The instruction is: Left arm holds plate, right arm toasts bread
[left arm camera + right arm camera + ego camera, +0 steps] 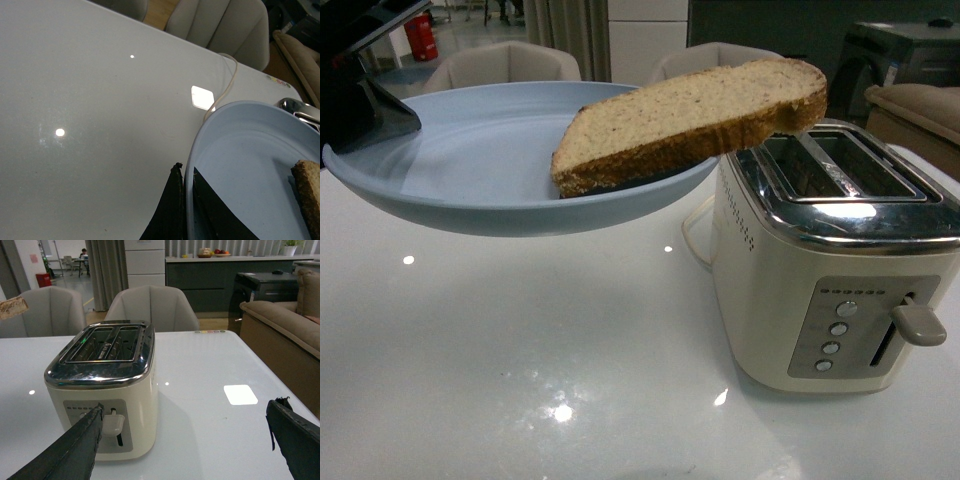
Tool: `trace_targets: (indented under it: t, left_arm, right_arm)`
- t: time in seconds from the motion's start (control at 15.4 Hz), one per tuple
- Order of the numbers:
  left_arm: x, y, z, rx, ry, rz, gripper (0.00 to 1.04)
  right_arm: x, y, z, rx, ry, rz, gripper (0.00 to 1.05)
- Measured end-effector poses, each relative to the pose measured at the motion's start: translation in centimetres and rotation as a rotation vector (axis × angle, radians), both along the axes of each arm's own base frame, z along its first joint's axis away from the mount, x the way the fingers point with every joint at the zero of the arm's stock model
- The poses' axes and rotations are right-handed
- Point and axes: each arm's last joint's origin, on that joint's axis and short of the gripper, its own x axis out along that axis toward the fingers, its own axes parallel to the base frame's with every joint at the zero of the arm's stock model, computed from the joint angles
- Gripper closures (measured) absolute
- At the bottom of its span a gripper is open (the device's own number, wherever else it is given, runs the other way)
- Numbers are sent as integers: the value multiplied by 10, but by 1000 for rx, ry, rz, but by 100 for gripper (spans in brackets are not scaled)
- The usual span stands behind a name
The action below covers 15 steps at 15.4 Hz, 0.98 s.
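Observation:
A pale blue plate [470,160] hangs above the white table, tilted down toward the toaster [830,260]. My left gripper [365,100] is shut on the plate's left rim; in the left wrist view its fingers [172,210] pinch the rim of the plate [240,165]. The bread [700,115] lies across the plate's right edge and sticks out toward the toaster. An end of the bread [309,192] shows on the plate, and a corner of the bread [12,307] shows in the right wrist view. My right gripper [185,410] is open near the toaster [102,390].
The toaster lever [918,325] and round buttons [838,328] face the front. Its white cord [227,85] trails over the table. Grey chairs [152,307] stand behind the table and a brown sofa [280,325] is to the right.

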Motion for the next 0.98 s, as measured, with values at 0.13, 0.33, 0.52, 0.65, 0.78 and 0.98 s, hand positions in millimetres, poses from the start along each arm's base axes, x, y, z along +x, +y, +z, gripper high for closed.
trace_targets:
  t: [0.13,0.33,0.52,0.65,0.78,0.98]
  left_arm:
    - [3,0,0,-12,-22,-13,102]
    - [5,1,1,-22,-42,-19,102]
    - [6,1,-1,-22,-35,-21,102]
    - [6,2,-1,-22,-35,-21,102]
    - [6,2,-1,-23,-36,-20,102]
    - [6,2,-1,-22,-35,-20,102]
  right_arm:
    - [0,0,0,0,0,0,6]
    - [0,0,0,0,0,0,6]
    - [0,0,0,0,0,0,6]
    - [0,0,0,0,0,0,6]
    - [0,0,0,0,0,0,6]
    - [0,0,0,0,0,0,6]
